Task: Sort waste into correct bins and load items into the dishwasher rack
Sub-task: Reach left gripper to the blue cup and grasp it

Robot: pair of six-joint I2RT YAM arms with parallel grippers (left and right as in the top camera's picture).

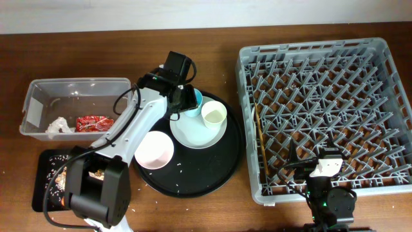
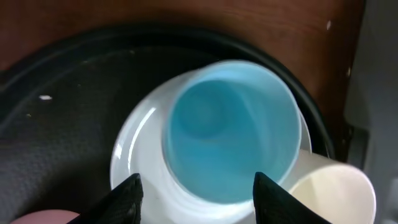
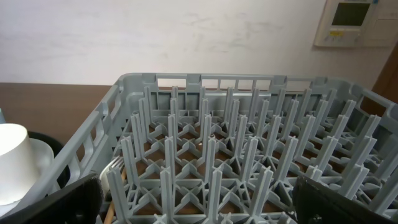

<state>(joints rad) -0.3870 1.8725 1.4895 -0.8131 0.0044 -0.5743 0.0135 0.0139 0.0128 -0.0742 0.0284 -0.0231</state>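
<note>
Light-blue cup (image 2: pixel 230 137) between spread left fingers (image 2: pixel 127 196), slim gaps either side; right fingers (image 3: pixel 62 202) wide apart over rack (image 3: pixel 199 79).

There are two cups: one light-blue cup (image 1: pixel 198 98) and one cream cup (image 1: pixel 214 115). One pale plate (image 1: pixel 193 134), one pink bowl (image 1: pixel 154 150) and one round black tray (image 1: pixel 206 174) sit in the middle. One grey dishwasher rack (image 1: pixel 312 46) is on the right. Two bins are on the left: one clear tub (image 1: pixel 77 81) farther off and one flat black tray (image 1: pixel 44 187) nearer. The tub holds one white napkin (image 1: pixel 58 126) and one red wrapper (image 1: pixel 94 122). Wooden chopsticks (image 1: pixel 261 142) lie in the rack; their number is unclear.
</note>
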